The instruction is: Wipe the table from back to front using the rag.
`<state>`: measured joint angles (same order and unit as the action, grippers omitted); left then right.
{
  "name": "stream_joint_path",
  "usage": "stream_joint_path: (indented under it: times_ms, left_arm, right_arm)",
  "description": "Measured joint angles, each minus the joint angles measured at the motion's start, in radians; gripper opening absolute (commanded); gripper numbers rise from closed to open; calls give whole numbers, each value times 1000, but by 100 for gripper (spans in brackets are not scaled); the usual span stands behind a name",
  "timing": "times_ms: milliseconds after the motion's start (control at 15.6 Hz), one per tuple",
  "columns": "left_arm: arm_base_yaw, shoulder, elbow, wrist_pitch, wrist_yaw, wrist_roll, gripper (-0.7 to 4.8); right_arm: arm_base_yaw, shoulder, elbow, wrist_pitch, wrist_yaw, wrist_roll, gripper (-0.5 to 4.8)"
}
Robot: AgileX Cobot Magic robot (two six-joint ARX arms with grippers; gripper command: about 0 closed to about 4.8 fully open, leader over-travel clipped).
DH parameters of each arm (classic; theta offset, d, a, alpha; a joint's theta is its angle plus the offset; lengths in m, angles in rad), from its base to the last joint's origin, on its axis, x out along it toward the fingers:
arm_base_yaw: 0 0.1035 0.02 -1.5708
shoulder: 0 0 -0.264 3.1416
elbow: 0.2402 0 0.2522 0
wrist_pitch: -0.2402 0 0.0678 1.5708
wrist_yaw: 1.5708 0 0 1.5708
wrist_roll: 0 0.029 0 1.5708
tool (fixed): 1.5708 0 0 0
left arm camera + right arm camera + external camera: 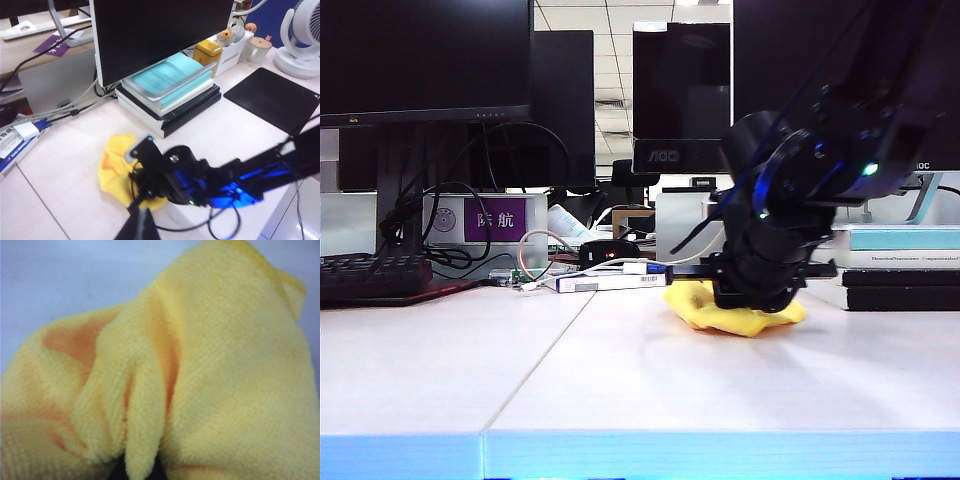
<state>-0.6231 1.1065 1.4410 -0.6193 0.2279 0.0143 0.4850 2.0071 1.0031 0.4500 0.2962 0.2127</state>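
1. The rag (735, 312) lies bunched at the back of the table (620, 390), just in front of the stacked books (900, 262).
2. The right gripper (760, 290) presses down on it, clenched on the rag.
3. The left gripper (136, 227) hangs above, clenched shut.
4. Looks like the wipe's start: next, drag the rag across the table, keeping pressure.

My rag (210, 365) was fuzzy yellow microfibre cloth, ribbed and bunched into soft folds. The table (620, 380) under it looked smooth, matt off-white. My right gripper (760, 290) was glossy black plastic.
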Motion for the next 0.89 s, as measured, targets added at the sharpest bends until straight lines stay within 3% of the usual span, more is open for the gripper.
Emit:
stream_joint_path:
  times_ms: [320, 447, 703, 895]
  left_arm:
    - [0, 0, 0, -23, 0, 0, -3]
    - [0, 0, 0, -24, 0, 0, -3]
    - [0, 0, 0, -25, 0, 0, -3]
    - [0, 0, 0, -25, 0, 0, -3]
  right_arm:
    - [-48, 66, 102, -8, -12, -16, -6]
    - [-103, 120, 192, -25, -39, -48, -6]
    - [-158, 315, 527, -125, -89, -110, -6]
    - [-161, 339, 619, -243, -106, -132, -6]
